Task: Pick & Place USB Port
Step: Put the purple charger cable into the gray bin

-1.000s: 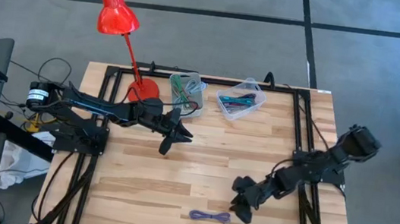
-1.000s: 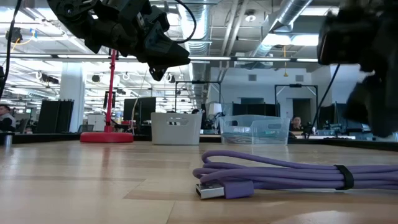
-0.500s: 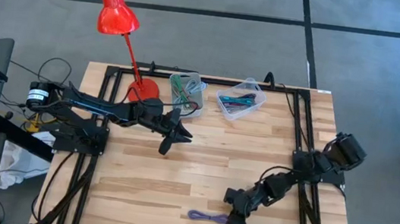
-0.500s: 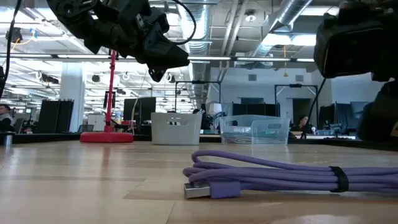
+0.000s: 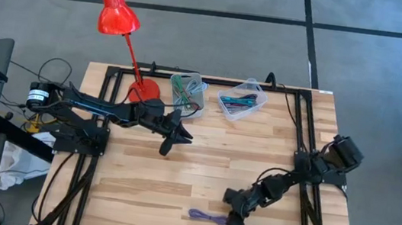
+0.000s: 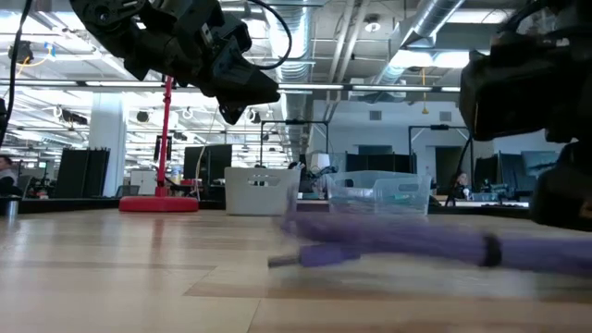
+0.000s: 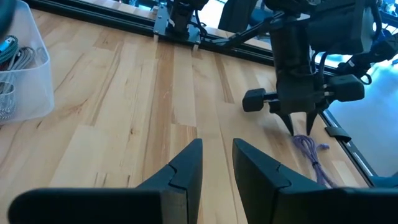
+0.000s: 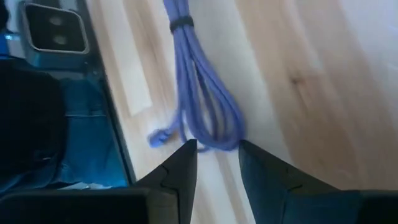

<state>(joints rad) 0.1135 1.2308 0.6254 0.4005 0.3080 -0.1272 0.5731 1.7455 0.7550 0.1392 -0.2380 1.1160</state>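
Grasp step: the right end effector [image 5: 233,222], fingers apart around the coiled purple USB cable [image 5: 209,218] on the wooden surface [image 5: 178,171], must clamp next.

Probably a lab, exposed ducts [image 6: 435,23], workstations [image 6: 83,171]

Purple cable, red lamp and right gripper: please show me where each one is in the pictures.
Purple cable [image 5: 207,218], high view, middle of the coiled bundle.
Red lamp [image 5: 117,10], high view, on the shade.
Right gripper [image 5: 234,224], high view, between its fingertips at the cable's end.
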